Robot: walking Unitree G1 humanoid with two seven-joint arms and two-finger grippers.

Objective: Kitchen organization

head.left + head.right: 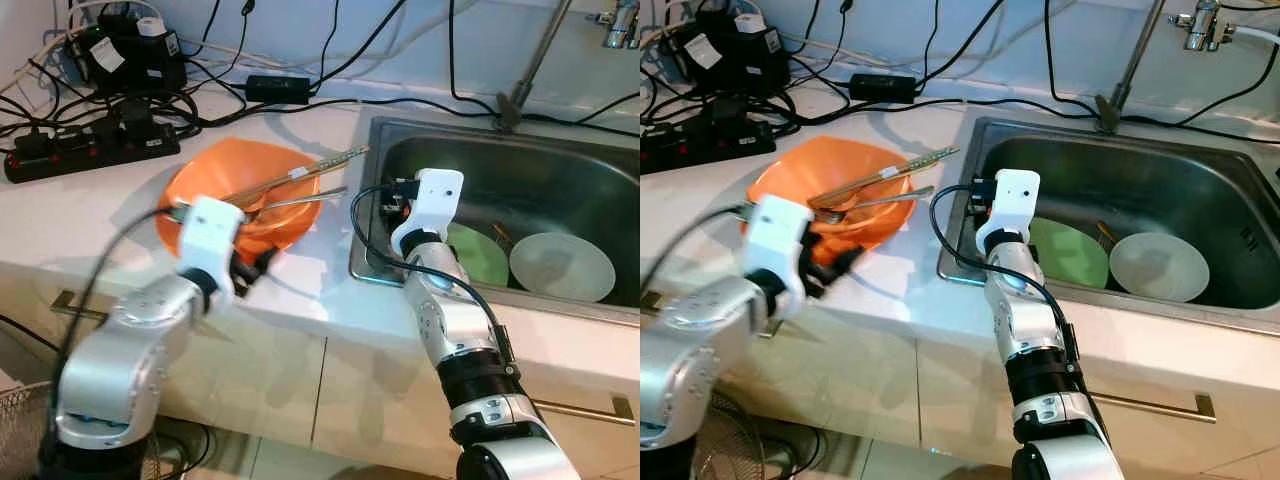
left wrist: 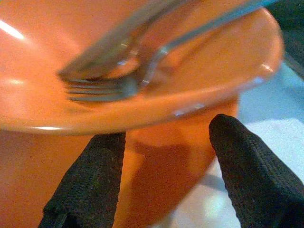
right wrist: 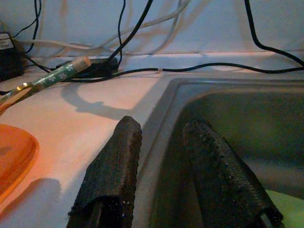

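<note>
The orange bowl sits on the white desk just beside the sink, with a fork and chopsticks lying across it, their long axis running toward the sink; the left gripper is the nearer, jaws apart and set low against the bowl's near wall, under the rim; the right gripper, jaws apart, straddles the sink's edge beside the bowl; the wrist view shows the rim overhanging the fingers, which the head views blur; the head views give the green plate and white bowl in the sink
</note>
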